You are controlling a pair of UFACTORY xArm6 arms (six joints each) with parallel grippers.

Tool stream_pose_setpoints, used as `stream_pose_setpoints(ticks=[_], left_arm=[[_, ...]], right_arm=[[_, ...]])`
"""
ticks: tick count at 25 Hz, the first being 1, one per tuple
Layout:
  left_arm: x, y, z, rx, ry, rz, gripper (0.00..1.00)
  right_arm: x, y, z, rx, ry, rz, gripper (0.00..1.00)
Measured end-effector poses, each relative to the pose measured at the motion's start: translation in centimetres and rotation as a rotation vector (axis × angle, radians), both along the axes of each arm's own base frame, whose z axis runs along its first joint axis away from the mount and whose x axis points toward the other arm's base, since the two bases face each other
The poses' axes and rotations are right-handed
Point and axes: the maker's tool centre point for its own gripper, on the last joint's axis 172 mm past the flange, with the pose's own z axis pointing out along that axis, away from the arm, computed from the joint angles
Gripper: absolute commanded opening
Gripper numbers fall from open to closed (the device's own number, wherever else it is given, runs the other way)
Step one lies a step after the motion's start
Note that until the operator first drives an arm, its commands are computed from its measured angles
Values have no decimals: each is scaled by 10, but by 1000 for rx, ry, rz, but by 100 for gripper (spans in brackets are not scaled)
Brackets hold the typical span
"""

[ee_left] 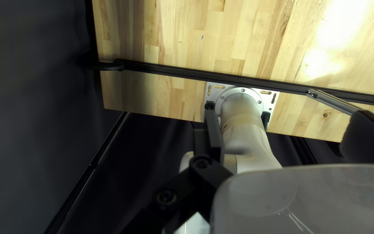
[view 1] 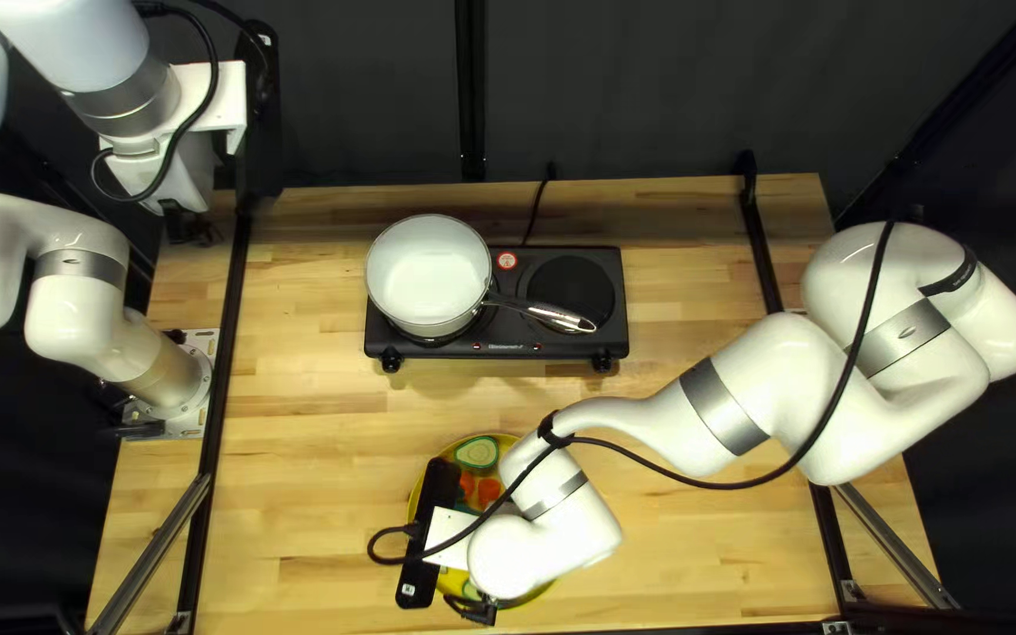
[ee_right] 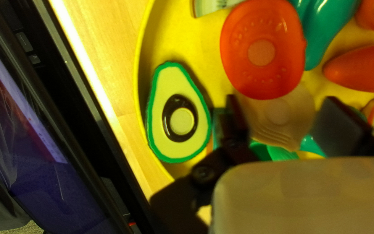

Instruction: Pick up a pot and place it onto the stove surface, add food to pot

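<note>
At 11 o'clock on the top left view, beyond the tabletop [view 1: 308, 494], the left gripper [view 1: 191, 226] is held raised by its arm, whose base [view 1: 188, 394] is fixed at 9 o'clock. In its wrist view the fingers are spread wide, with that same base seen past them and nothing gripped.

Toward 12 o'clock on the tabletop, the pot [view 1: 423, 268] is set on the left burner of the black stove [view 1: 496, 343]. Its white inside is turned up, and its handle [view 1: 553, 313] is pointed between 3 and 4 o'clock, over the near side of the right burner [view 1: 572, 291].

At 6 o'clock, nearer than the stove, a yellow plate [ee_right: 140, 65] of play food is partly covered by the right gripper [view 1: 473, 609] and its arm [view 1: 720, 400], which is reached in from 3 o'clock. The right gripper's fingers are held apart, with a tan piece [ee_right: 278, 110] seen between them; whether it is touched cannot be told. With straight ahead of that gripper taken as 12 o'clock, an avocado half [ee_right: 157, 112] is seen at 9, beside one finger, a red slice [ee_right: 262, 26] at 12, a green piece [ee_right: 321, 30] at 1 and an orange-red piece [ee_right: 362, 69] at 2, all lying on the plate.
</note>
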Motion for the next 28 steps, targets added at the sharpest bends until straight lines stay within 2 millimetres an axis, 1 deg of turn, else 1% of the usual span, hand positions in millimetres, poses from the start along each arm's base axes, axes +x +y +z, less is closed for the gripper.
stream_pose_setpoints(ticks=[7,8,15,17,18,19,21,28], left_arm=[[0,0,0,0,0,0,100],[0,0,0,0,0,0,100],[0,0,0,0,0,0,100],[0,0,0,0,0,0,100],[0,0,0,0,0,0,100],[0,0,0,0,0,0,100],[0,0,0,0,0,0,100],[0,0,0,0,0,0,100]], right_arm=[[-1,-1,2,-2,-1,1,0],[-2,-3,7,-6,-2,2,0],[-4,-24,67,-54,-23,11,0],[-3,-32,81,-67,-30,14,0],[-2,-35,85,-72,-31,15,10],[-1,-36,88,-75,-32,16,100],[2,-36,89,-79,-31,19,100],[-3,-22,60,-67,-9,27,100]])
